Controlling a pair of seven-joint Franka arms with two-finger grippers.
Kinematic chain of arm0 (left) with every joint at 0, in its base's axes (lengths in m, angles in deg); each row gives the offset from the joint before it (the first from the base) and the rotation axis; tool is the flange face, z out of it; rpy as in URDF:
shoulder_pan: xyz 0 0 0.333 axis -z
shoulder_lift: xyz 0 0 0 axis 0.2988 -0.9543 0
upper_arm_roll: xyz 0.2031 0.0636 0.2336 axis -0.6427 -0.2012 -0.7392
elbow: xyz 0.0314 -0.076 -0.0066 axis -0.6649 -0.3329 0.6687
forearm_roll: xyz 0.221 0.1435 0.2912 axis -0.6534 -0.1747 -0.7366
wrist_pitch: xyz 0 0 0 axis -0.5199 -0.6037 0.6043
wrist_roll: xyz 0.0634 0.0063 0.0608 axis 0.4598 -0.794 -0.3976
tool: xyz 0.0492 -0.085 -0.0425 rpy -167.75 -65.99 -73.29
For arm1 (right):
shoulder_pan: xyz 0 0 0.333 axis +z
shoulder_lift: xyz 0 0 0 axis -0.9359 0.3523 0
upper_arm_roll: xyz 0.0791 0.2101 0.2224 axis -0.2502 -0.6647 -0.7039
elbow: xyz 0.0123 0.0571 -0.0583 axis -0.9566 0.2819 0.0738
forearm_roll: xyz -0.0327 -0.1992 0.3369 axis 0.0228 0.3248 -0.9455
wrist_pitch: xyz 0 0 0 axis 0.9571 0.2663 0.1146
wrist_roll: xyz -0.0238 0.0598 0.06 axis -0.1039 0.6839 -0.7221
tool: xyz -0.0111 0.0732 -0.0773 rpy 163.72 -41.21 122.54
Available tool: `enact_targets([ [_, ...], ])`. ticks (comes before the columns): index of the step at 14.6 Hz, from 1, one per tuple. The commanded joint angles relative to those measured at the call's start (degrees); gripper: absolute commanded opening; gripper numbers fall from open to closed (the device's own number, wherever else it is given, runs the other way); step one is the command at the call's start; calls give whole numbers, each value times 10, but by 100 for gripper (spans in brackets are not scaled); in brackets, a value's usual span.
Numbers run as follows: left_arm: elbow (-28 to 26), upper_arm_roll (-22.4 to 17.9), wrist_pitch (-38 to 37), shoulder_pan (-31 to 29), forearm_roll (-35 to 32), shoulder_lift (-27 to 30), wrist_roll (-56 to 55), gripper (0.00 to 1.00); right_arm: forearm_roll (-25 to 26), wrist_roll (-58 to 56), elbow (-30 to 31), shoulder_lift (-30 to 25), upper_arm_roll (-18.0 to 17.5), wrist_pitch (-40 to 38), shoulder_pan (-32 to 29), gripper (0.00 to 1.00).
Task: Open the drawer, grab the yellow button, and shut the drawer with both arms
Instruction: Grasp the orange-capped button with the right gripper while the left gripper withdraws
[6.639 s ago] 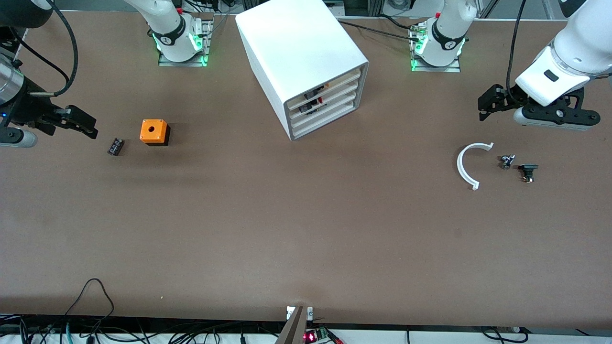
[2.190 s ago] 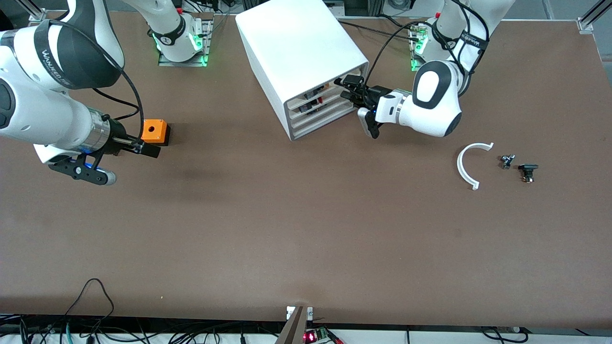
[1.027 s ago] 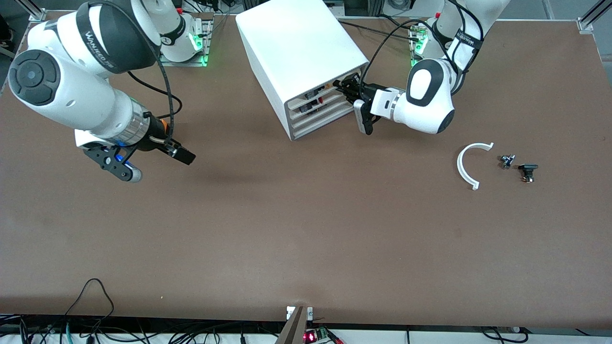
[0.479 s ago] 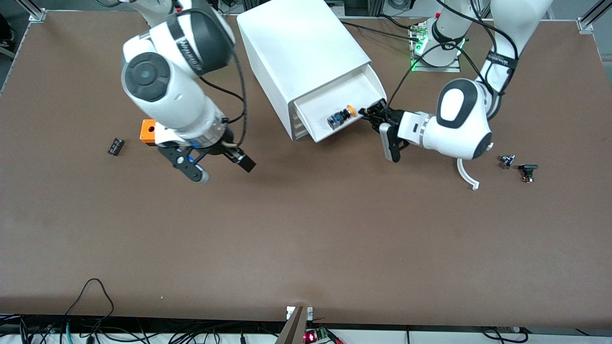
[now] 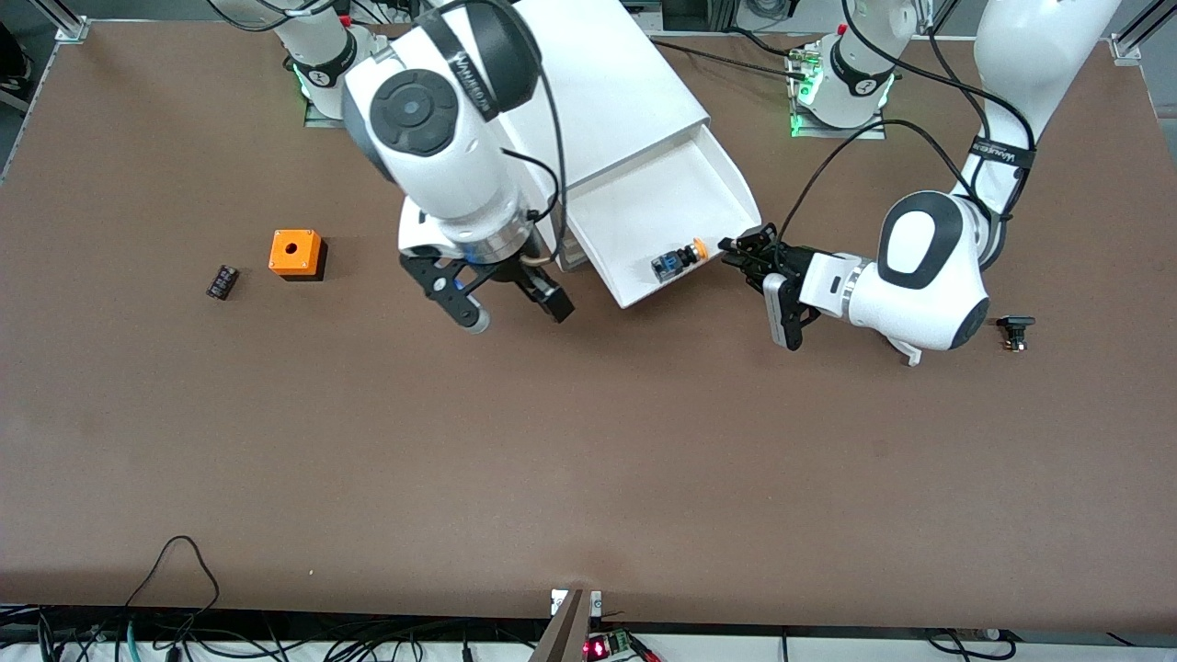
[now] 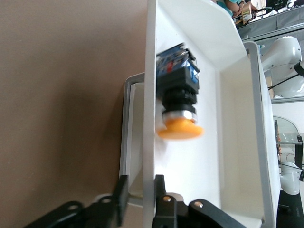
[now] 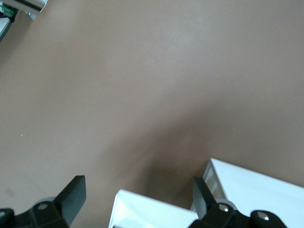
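Drawer (image 5: 662,198) stands pulled far out of the cabinet (image 5: 607,83) in the upper centre of the front view, its open end slanting down toward the left arm's end of the table. Button (image 5: 679,260) lies on its side inside the drawer, against the front wall, orange cap toward my left gripper (image 5: 740,248).

Bare brown table (image 5: 588,441) fills most of the lower half of the front view. An orange cube (image 5: 295,253) and a black block (image 5: 222,281) sit well apart from the drawer, toward the right arm's end. A small black part (image 5: 1014,329) lies at the other end, near my left elbow.

My left arm reaches in low from its base and bends back toward the drawer's front corner. Its jaws are slightly apart and straddle the front wall, with the outer finger (image 6: 121,202) standing off it.

My right arm arches over the cabinet, wrist pointing down. My right gripper (image 7: 137,197) hangs over the table beside the cabinet's front, jaws spread wide and empty.
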Motion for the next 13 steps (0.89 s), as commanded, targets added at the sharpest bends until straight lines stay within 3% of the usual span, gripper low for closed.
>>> enact_targets([
  [1, 43, 0, -52, -14, -19, -4, -10, 100, -6, 46, -23, 18, 5, 25, 26, 100],
  [5, 156, -2, -181, -17, -107, -1, -198, 100, -6, 89, -25, 24, 5, 64, 54, 100],
  [8, 233, -3, -256, -18, -179, 4, -262, 100, -7, 136, -25, 40, 5, 84, 73, 100],
  [13, 323, -2, -283, -18, -332, 9, -292, 100, -8, 222, -70, 101, -3, 120, 98, 100],
])
